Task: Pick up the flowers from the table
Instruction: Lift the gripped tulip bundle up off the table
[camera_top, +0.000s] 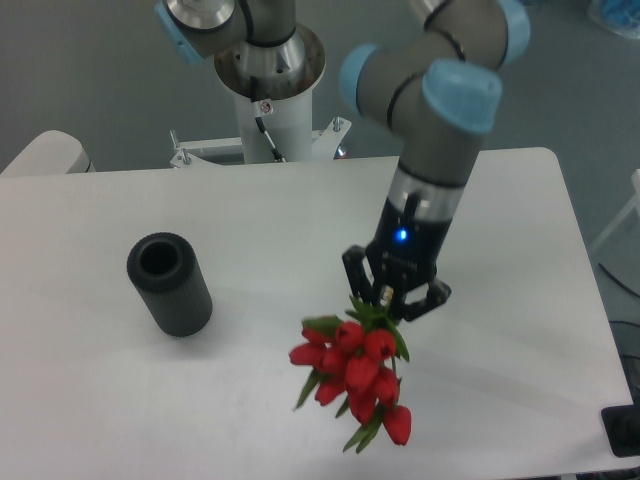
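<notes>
Camera view: the claw (393, 299) grips the flowers (353, 375) by their stems, blooms hanging down, seemingly clear of the tabletop (260, 220) for carrying.

grey floor (90, 70) — even light

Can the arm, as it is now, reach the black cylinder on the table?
Probably yes for position: the cylinder stands alone on the table, nothing between it and the gripper. But the jaws are shut on the flowers, so it could not grasp it without letting them go first.
</notes>
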